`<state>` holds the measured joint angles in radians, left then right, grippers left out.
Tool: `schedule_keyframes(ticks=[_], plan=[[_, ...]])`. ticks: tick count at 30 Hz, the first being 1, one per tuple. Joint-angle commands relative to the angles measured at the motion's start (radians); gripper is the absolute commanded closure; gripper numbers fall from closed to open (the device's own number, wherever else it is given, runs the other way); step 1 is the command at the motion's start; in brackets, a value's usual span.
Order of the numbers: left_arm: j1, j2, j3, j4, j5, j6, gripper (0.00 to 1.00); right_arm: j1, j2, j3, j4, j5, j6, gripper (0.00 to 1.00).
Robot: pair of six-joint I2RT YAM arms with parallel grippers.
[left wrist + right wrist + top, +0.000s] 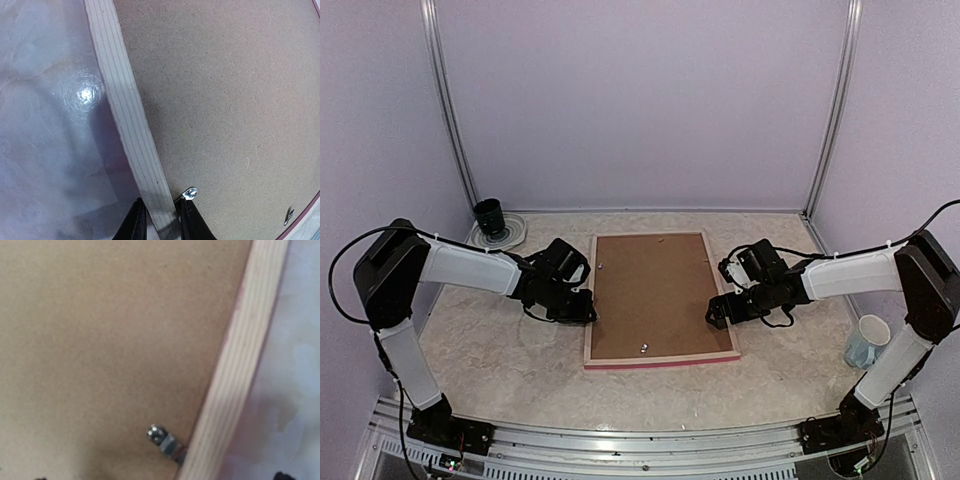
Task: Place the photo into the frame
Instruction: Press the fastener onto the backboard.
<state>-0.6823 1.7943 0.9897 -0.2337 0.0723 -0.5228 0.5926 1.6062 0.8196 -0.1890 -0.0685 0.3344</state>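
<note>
Two rails of the frame [660, 362], laid back-up between the hands, are covered: one is pinched by the left hand [582, 308], the other straddled by the open right hand [720, 312]. Stiff and light it is judged, best taken by a thin rail; the photo is not seen.

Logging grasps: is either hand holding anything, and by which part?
The left hand appears to pinch the frame by its left rail, a finger each side. The right hand is open, holding nothing.

The frame [660, 361] is laid flat, face down, brown board back up, a pink-red edge shown. Its left rail is pinched by the left gripper [582, 310], its right rail straddled by the right gripper [719, 312].
</note>
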Motion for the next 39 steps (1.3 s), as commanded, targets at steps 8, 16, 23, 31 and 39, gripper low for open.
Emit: schedule_keyframes(ticks=[8, 16, 23, 31, 39], plan=[[-0.005, -0.063, -0.02, -0.037, -0.082, -0.003, 0.61, -0.006, -0.032, -0.011, 0.002, 0.006, -0.002, 0.02], [0.003, -0.084, 0.024, -0.062, -0.079, 0.044, 0.56, -0.006, -0.038, -0.014, 0.003, 0.007, -0.002, 0.02], [0.002, -0.037, 0.068, -0.109, -0.046, 0.094, 0.55, -0.005, -0.043, -0.016, 0.003, 0.009, -0.002, 0.02], [-0.001, 0.001, 0.078, -0.13, -0.06, 0.109, 0.55, -0.005, -0.043, -0.016, 0.004, 0.009, -0.002, 0.02], [-0.005, 0.028, 0.091, -0.131, -0.063, 0.124, 0.55, -0.005, -0.04, -0.016, 0.004, 0.009, -0.002, 0.02]])
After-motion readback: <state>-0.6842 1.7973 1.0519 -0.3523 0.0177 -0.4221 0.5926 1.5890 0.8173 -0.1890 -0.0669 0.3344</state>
